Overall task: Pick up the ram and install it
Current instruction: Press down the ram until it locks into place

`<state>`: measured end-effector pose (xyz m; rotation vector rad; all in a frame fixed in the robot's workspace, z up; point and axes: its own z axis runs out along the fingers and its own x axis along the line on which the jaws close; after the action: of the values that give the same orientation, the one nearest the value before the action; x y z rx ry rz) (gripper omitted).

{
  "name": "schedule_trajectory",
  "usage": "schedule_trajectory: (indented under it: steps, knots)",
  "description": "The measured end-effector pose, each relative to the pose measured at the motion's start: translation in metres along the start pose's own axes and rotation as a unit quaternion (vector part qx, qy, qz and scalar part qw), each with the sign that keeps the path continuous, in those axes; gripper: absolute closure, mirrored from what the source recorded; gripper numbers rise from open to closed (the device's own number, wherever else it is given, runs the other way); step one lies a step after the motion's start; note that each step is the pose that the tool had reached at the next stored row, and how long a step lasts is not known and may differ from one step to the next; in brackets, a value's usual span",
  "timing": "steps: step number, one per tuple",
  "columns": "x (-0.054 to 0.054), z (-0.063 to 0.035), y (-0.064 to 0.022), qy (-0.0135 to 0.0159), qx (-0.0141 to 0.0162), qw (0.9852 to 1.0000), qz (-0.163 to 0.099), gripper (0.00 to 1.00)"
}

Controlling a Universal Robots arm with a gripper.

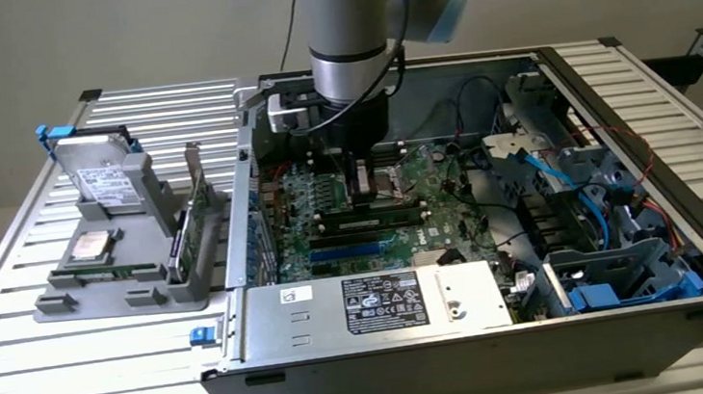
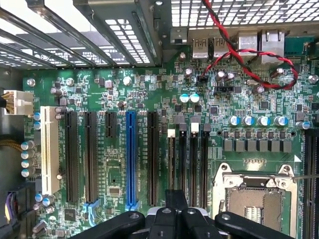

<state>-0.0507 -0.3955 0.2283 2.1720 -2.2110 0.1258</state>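
The ram (image 1: 101, 275), a thin green stick, lies low in the front of a grey holder (image 1: 117, 302) on the table at the exterior view's left, outside the computer case. My gripper (image 1: 359, 199) hangs inside the open case above the motherboard (image 2: 119, 179), well away from the ram. In the wrist view the gripper (image 2: 176, 199) is shut, its black fingertips pressed together with nothing visible between them. It points along the row of narrow black memory slots (image 2: 188, 164), at least one of which already holds a memory stick.
The holder also carries an upright green expansion card (image 1: 193, 227), a drive (image 1: 105, 177) and a chip (image 1: 92, 246). In the case are a power supply (image 1: 375, 301), a processor socket (image 2: 256, 199), a red-black cable (image 2: 239, 50) and blue cables (image 1: 543, 174).
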Motion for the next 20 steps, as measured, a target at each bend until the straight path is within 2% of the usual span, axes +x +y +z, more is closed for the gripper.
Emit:
schedule_trajectory:
  steps: [4, 9, 15, 18, 20]
  knots:
    - [0.001, -0.0085, -0.0012, 0.0002, -0.0003, 1.0000, 0.000, 0.89]
    - [0.002, -0.0143, -0.0099, 0.0002, -0.0012, 1.0000, 0.000, 0.89]
    - [0.005, -0.0157, -0.0194, 0.0003, -0.0077, 1.0000, -0.001, 0.89]
    - [0.005, -0.0156, -0.0215, -0.0001, -0.0094, 1.0000, -0.001, 0.89]
    - [0.005, -0.0156, -0.0215, -0.0003, -0.0095, 1.0000, -0.001, 0.89]
